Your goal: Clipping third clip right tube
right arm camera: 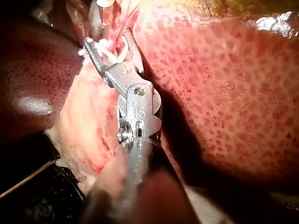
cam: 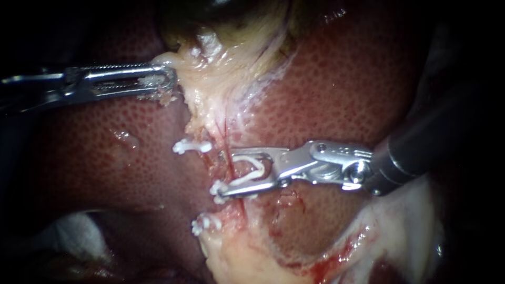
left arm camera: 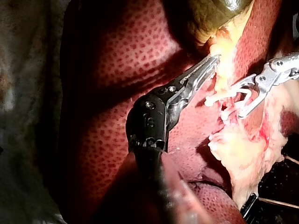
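Left instrument [cam: 171, 81]: shaft enters from the left, approx level, wrist straight, jaws in line w/ shaft and pointing at the pale tissue [cam: 221, 68] that hangs below the gallbladder [cam: 226, 8]. Jaws lie together, clamped on the edge of that pale tissue. Left wrist view agrees: jaws closed, tips touching the pale strip, liver [cam: 342, 79] under the shaft.

Right instrument [cam: 227, 174]: dark shaft comes in from the right, slanting down, wrist bent so the jaws run approx level across the liver. Jaws stand wide apart in a V but both bear on the white clip [cam: 258, 169] seated btwn them, so they grip it; clip itself is still open. The thin red tube [cam: 230, 167] runs btwn the clip's two legs, inside the V. Can't tell if the legs touch it.

Two more white clips sit closed: upper clip [cam: 190, 146] on another strand, left of the thin red tube, just above the jaws, lower clip [cam: 202, 223] just below, near the pale fatty tissue. Open clip lies btwn them, apart from both.

Right wrist view: jaws ahead of the wrist, white clip at tips, liver on both sides.
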Robot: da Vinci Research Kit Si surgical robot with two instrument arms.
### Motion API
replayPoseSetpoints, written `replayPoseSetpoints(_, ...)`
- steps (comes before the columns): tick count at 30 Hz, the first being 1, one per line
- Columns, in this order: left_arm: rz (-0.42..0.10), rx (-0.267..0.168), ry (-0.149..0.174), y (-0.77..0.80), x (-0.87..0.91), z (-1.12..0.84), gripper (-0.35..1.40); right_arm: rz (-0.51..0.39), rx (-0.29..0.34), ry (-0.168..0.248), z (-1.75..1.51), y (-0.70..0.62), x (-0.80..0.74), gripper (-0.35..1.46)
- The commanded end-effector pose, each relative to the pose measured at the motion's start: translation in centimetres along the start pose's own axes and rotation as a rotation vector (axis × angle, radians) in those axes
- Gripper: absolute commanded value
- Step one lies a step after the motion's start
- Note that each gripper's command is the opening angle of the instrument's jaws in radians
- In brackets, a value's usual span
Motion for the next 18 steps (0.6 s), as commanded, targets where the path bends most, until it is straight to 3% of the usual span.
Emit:
replayPoseSetpoints(1, 0.0, 0.001, 0.0, 0.0, -0.01, 0.01, -0.35, 0.013, 0.013, 0.012, 0.01, -0.02, 0.02, 0.5)
replayPoseSetpoints(6, 0.0, 0.001, 0.0, 0.0, -0.01, 0.01, -0.35, 0.085, 0.093, 0.069, 0.06, -0.16, 0.05, 0.5)
replayPoseSetpoints(9, 0.0, 0.001, 0.0, -0.01, -0.01, 0.01, -0.35, 0.107, 0.125, 0.079, 0.07, -0.23, 0.08, 0.49)
replayPoseSetpoints(18, 0.0, 0.001, 0.0, -0.01, -0.01, 0.01, -0.35, 0.131, 0.154, 0.119, 0.0, -0.23, 0.26, 0.48)
